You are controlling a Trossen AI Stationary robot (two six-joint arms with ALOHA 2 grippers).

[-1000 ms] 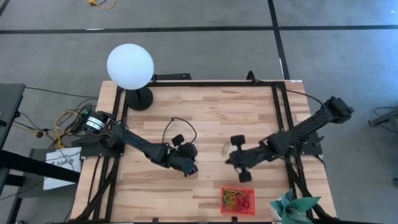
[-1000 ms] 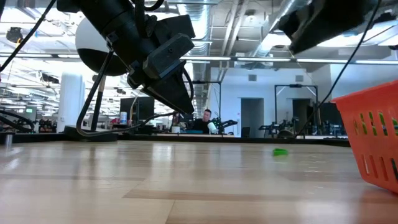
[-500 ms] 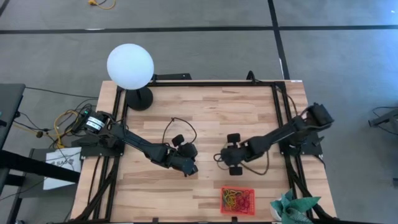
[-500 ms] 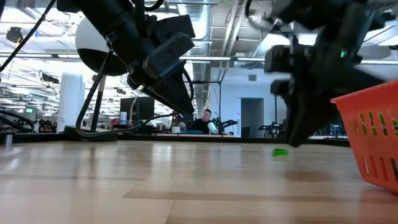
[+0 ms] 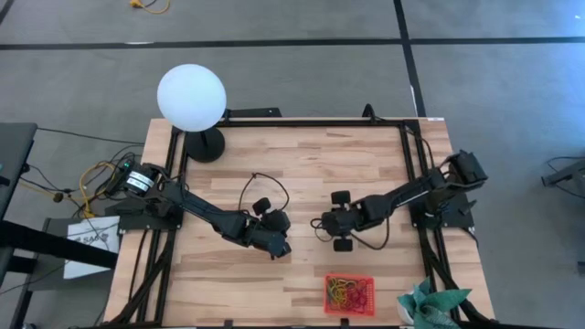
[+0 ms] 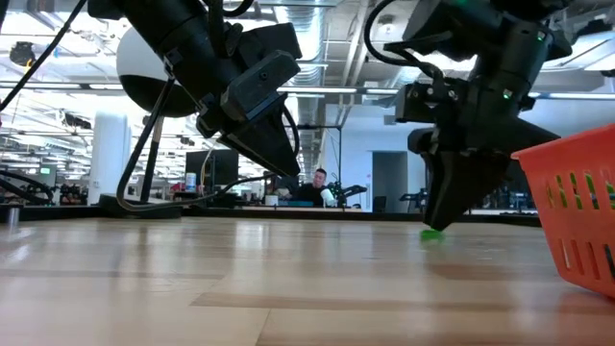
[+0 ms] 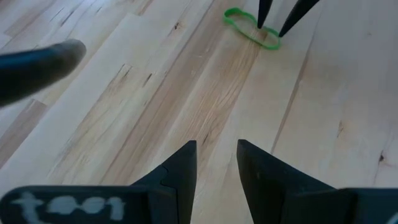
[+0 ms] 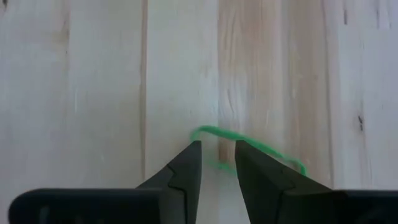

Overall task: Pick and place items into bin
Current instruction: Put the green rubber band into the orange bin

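Observation:
One green rubber-band loop lies flat on the wood near the table's middle, also seen in the low view and the left wrist view. My right gripper is down at it, narrowly open. Its tips stand astride the near strand at the loop's end. The red-orange bin sits at the near edge and holds several coloured bands. My left gripper waits above the table left of the middle, narrowly open and holding nothing. My right gripper comes at the green band from above, pointing down, with one fingertip inside the loop and the other outside it. A strand shows between the fingers. I cannot tell whether the fingers touch it. The band lies flat on the table.
A lamp with a white globe stands at the far left corner. A teal cloth lies right of the bin at the near edge. A black cable loops above the left arm. A person sits in the room behind.
My right gripper has moved toward the table's left and come down onto the green band, which has stayed where it was.

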